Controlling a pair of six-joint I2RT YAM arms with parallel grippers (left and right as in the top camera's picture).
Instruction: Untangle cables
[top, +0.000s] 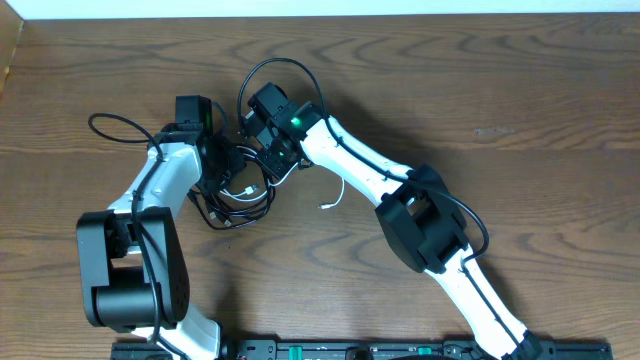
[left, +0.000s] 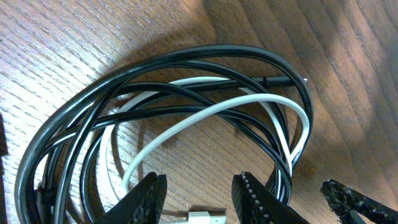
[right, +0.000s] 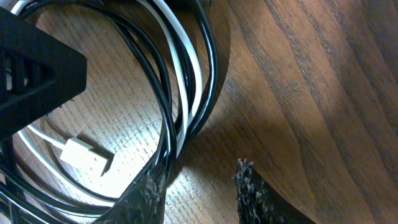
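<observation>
The black cable (left: 205, 53) lies in a loose coil of several turns with the white cable (left: 249, 99) threaded through its loops. The bundle sits on the tabletop (top: 520, 120) left of centre in the overhead view, directly under both wrists. Both cables are judged light, limp and smooth-jacketed, so liable to slip and drag the whole coil, and the better hold is the white cable close to its stiffer plug (right: 84, 155). The left gripper (left: 199, 196) stands apart above the coil and the right gripper (right: 199, 193) stands apart over bare wood at the coil's edge, neither clamped on anything, and no brand, label or writing is legible.
</observation>
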